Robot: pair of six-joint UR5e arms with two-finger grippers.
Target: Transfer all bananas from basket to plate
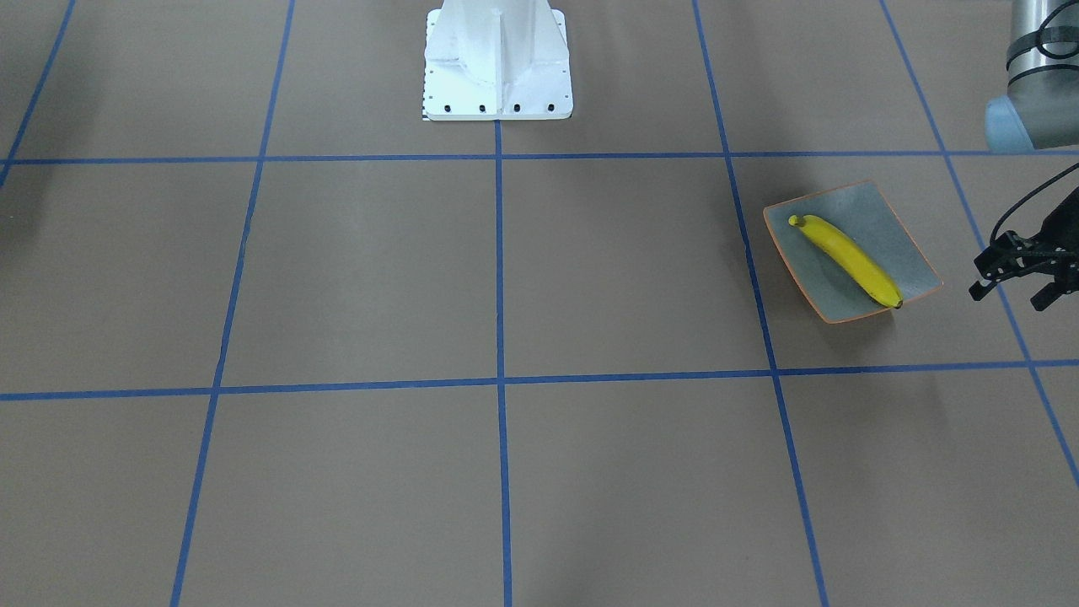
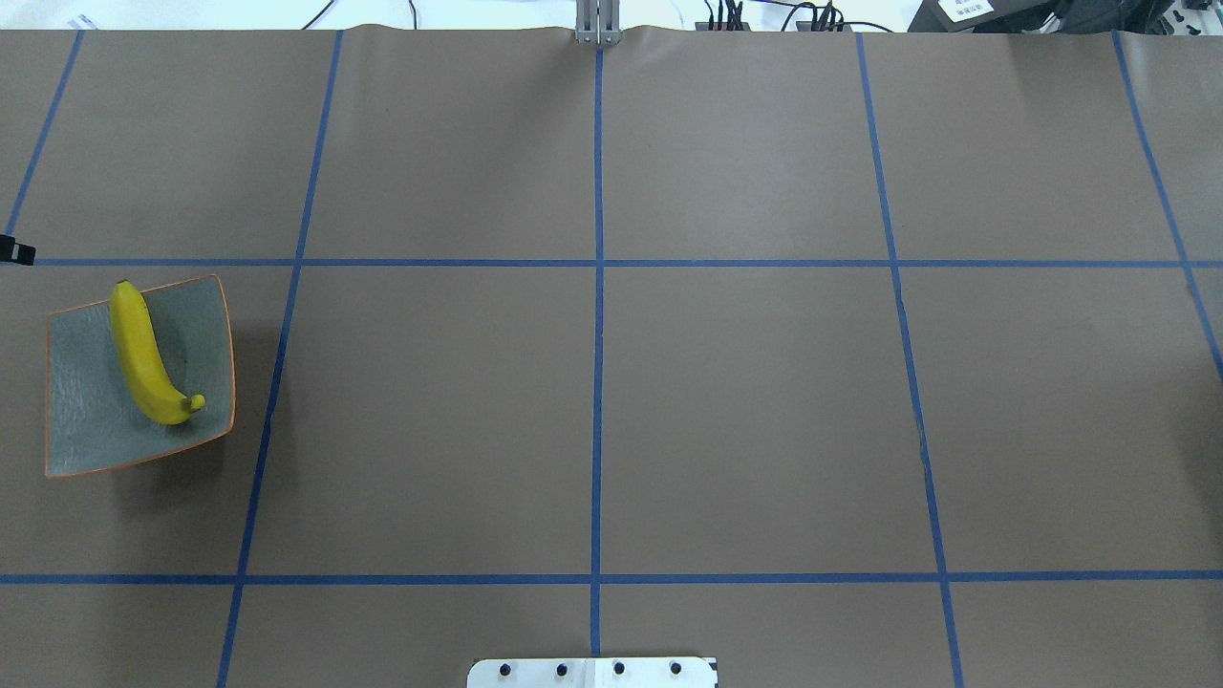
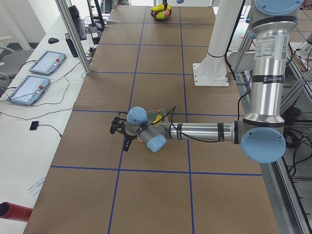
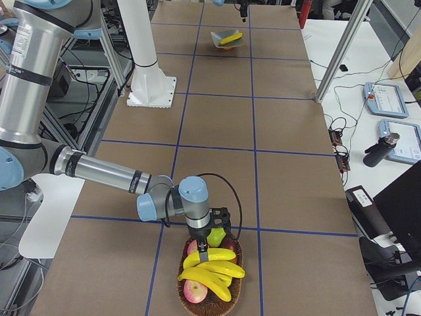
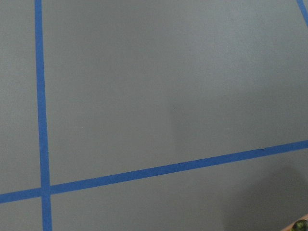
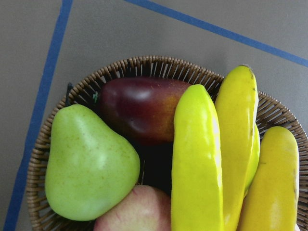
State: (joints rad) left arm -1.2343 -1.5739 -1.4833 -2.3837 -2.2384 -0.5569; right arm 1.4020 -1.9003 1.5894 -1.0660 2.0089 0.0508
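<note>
- The bench [image 2: 745,401] is covered in brown paper with blue tape lines.
- The basket [image 6: 159,65] stands at the bench's right end. Three bananas [image 4: 210,270] lie in it beside a green pear [image 6: 89,163].
- The plate [image 2: 86,416] sits near the left edge, and one banana [image 2: 143,354] lies across it.
- The left gripper [image 1: 1007,299] hangs just beside the plate, fingers spread, holding nothing.
- The right gripper [image 4: 200,247] is over the basket (how far open, I cannot tell).

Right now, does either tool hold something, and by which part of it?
The left tool is open and holds nothing. The right tool hangs low over the bananas in the basket; whether it grips one cannot be told.
</note>
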